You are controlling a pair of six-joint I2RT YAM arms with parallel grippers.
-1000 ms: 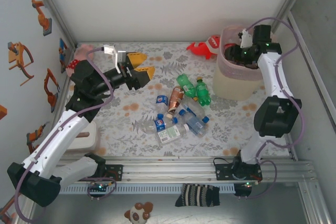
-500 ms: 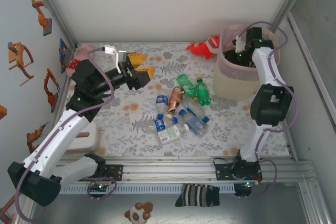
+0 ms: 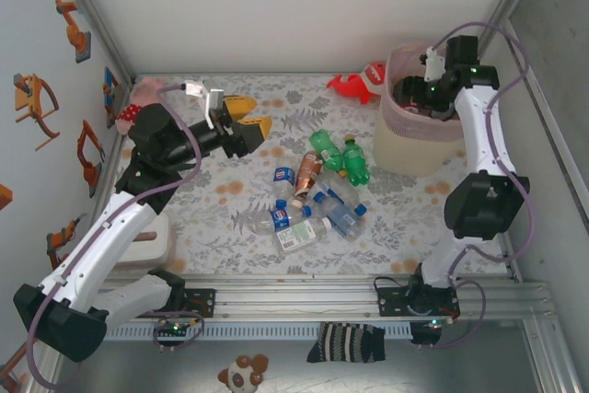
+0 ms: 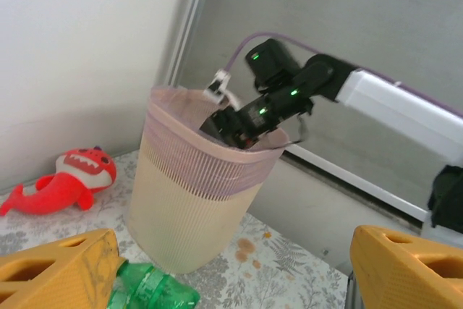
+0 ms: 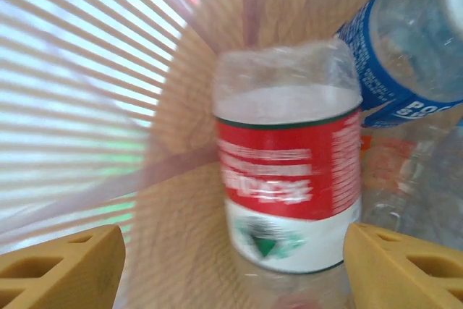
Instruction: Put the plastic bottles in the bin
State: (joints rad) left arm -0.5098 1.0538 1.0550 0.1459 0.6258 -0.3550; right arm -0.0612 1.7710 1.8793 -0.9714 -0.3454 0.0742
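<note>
Left claw (image 3: 247,117): spread, empty, above the table (image 3: 221,218).
Right claw (image 5: 231,242): spread, down inside the bin (image 3: 405,149).
Red-labelled bottle (image 5: 289,179): blurred, in bin, between right fingers, clear of both.
Other bottles (image 3: 317,195): heaped mid-table, left of bin.

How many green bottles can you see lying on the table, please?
2. One green bottle lies at the pile's far end; the second green bottle lies right beside it, nearer the bin. Others may be hidden inside the bin.
</note>
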